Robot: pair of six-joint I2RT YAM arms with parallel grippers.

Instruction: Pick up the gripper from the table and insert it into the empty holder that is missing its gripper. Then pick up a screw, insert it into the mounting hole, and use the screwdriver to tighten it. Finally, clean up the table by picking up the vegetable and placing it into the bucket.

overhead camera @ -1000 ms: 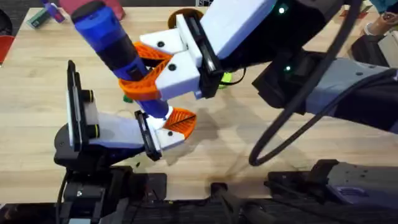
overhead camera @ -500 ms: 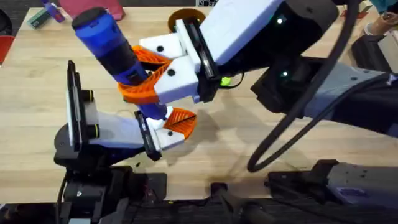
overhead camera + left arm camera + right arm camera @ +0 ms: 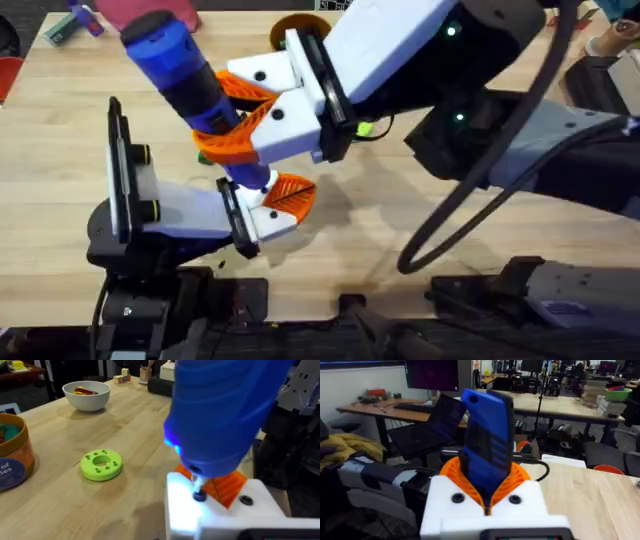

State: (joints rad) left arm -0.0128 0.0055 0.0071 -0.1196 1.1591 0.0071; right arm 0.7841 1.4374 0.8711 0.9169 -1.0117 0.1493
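My right gripper point(image 3: 238, 125) is shut on the blue screwdriver point(image 3: 185, 70), which leans with its tip pointing down; its orange pads clamp the blue body point(image 3: 487, 455). The tip rests on a small black screw point(image 3: 199, 495) in a white mount at my left arm's end, next to an orange ribbed gripper piece point(image 3: 227, 485). My left gripper point(image 3: 272, 203) sits right under the screwdriver. The lime green holder point(image 3: 101, 465) lies flat on the table. The orange-brown bucket point(image 3: 10, 455) stands beside it and shows at the table's far edge point(image 3: 295, 22). The vegetable is partly in view.
A white bowl point(image 3: 86, 394) with red and yellow bits stands farther off on the table. My right arm point(image 3: 420, 70) spans the table's middle and covers much of it. Cables point(image 3: 450, 200) hang from it. A dark green bit of the vegetable peeks out below the right fingers.
The right arm and the screwdriver have shifted very slightly to the right. The left arm has stayed where it was.
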